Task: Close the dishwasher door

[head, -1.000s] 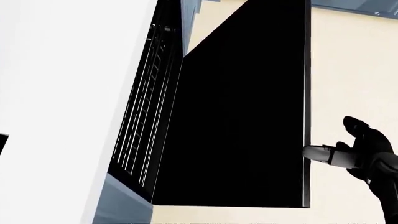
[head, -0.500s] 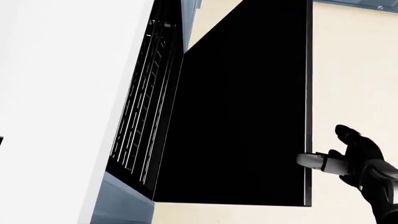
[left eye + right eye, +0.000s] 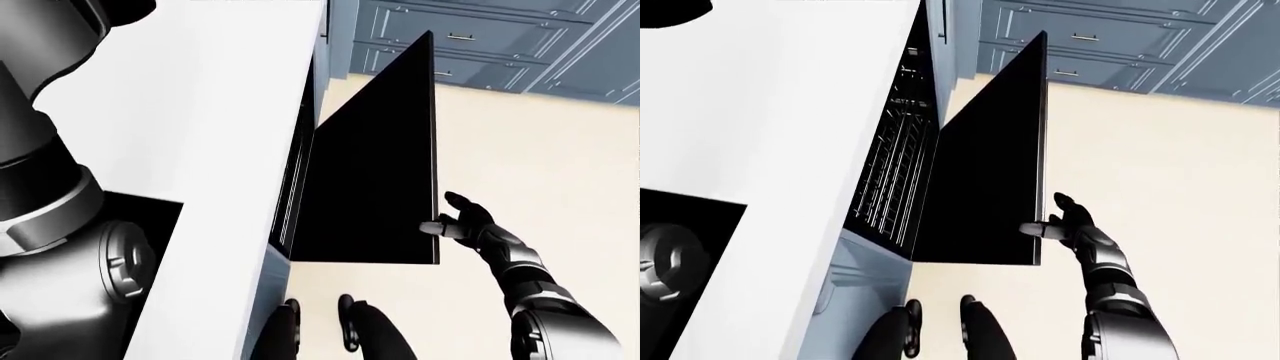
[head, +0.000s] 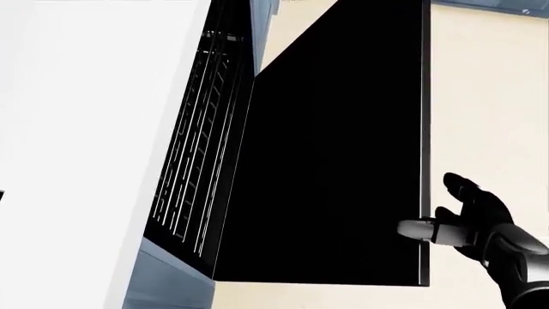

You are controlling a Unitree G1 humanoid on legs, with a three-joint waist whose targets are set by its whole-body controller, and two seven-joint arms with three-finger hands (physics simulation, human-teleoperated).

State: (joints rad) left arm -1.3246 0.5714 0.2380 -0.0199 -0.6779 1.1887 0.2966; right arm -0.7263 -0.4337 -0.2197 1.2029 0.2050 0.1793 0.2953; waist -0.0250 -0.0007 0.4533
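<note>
The dishwasher door (image 4: 334, 154) is a flat black panel, hanging open and tilted out from under the white counter (image 4: 94, 129). The wire racks (image 4: 199, 154) show in the gap to its left. My right hand (image 4: 446, 225) is open at the door's right edge near its lower corner, with one white-tipped finger (image 4: 414, 228) touching the edge. The same hand shows in the left-eye view (image 3: 455, 223) and the right-eye view (image 3: 1052, 225). My left hand is not in view; only the left arm's dark joints (image 3: 50, 225) show.
Blue-grey cabinets with drawer handles (image 3: 480, 37) line the top of the eye views. Cream floor (image 3: 540, 165) spreads to the right of the door. My two feet (image 3: 940, 326) stand just below the door's lower edge.
My right hand has moved down and left along the door's right edge, its finger now reaching over the edge. The door has barely moved.
</note>
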